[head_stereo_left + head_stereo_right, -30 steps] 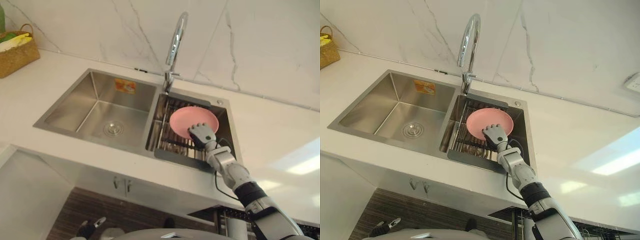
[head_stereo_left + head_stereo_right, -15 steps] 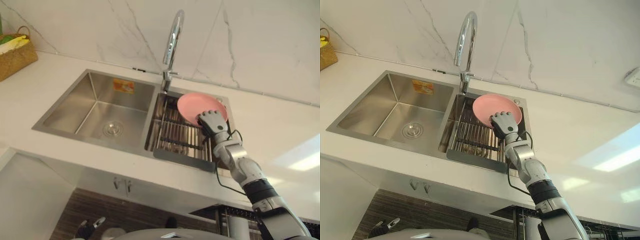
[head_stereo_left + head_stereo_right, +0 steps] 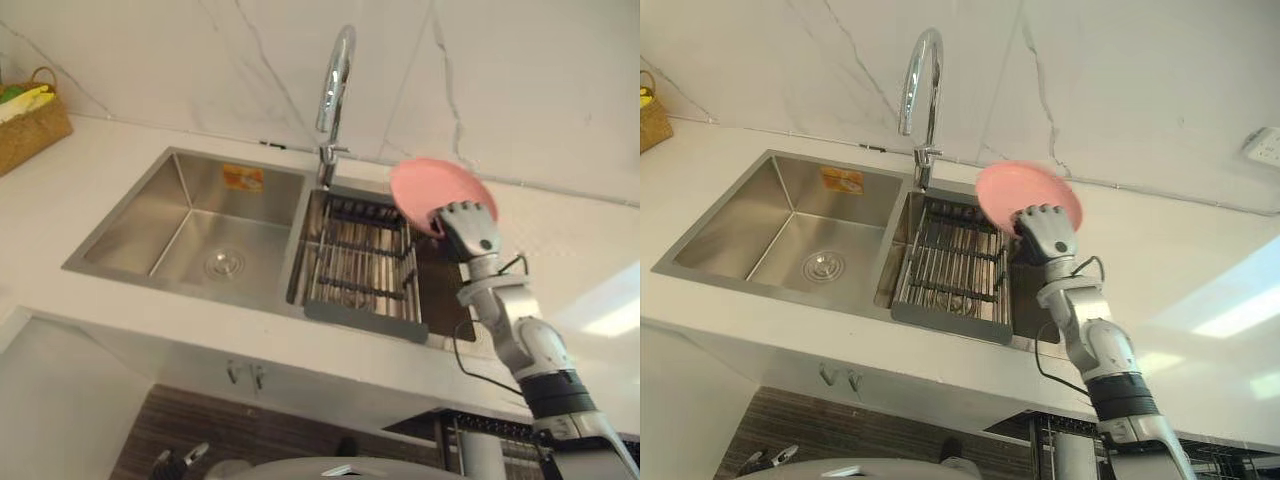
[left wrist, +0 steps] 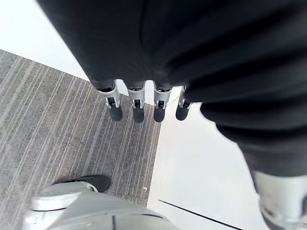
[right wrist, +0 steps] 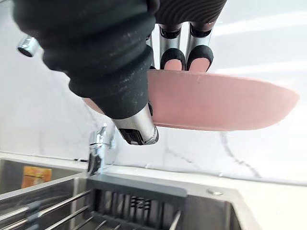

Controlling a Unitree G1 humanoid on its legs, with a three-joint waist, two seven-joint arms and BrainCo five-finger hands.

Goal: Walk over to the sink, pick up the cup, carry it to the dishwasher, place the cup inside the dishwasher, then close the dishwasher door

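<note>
Noted right hand point(image 3: 468, 225) closed on rim of pink plate point(image 3: 425, 185), fingers and thumb pinching it. Held aloft over far right corner of sink point(image 3: 190, 165), above rack point(image 3: 360, 265), near faucet point(image 3: 333, 90). Recorded left hand point(image 4: 137, 108) hanging over floor point(image 4: 57, 124), fingers straight, holding nothing.

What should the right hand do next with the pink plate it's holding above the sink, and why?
Probably carry the pink plate away from the sink toward the dishwasher, grip unchanged: the right hand pinches its rim, and it is already lifted clear of the drain rack. The left hand hangs open.
</note>
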